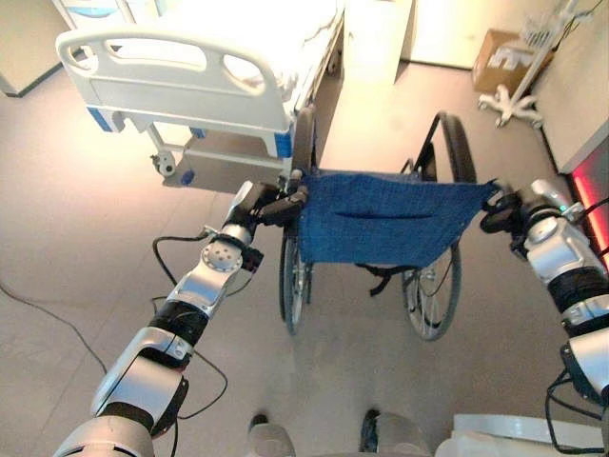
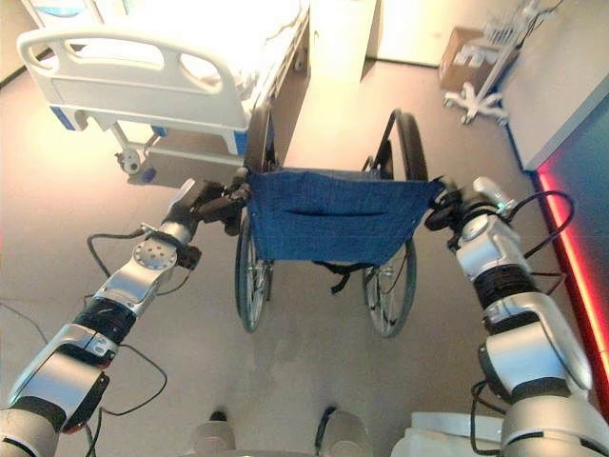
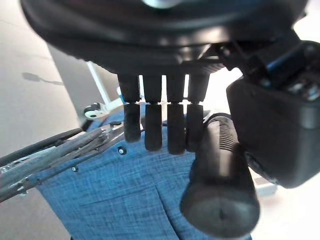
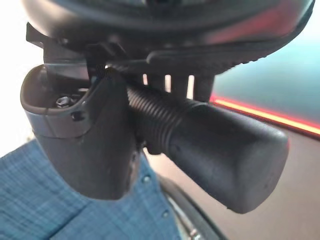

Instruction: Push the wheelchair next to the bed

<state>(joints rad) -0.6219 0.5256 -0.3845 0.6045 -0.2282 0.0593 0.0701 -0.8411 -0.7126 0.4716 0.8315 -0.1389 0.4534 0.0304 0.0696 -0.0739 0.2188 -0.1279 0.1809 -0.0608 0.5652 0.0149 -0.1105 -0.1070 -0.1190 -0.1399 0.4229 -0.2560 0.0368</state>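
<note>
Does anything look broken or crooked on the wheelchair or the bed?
Nothing stands out. The wheelchair stands upright on its wheels near the bed's corner, its blue backrest stretched whole between the push handles. The left hand and right hand each grip one handle.

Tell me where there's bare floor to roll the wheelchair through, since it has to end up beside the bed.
Bare floor runs ahead of the wheelchair, between the bed and the wheeled stand by the cardboard box. It is tight where the chair's left wheel nears the bed's corner. Left hand and right hand grip the push handles.
</note>
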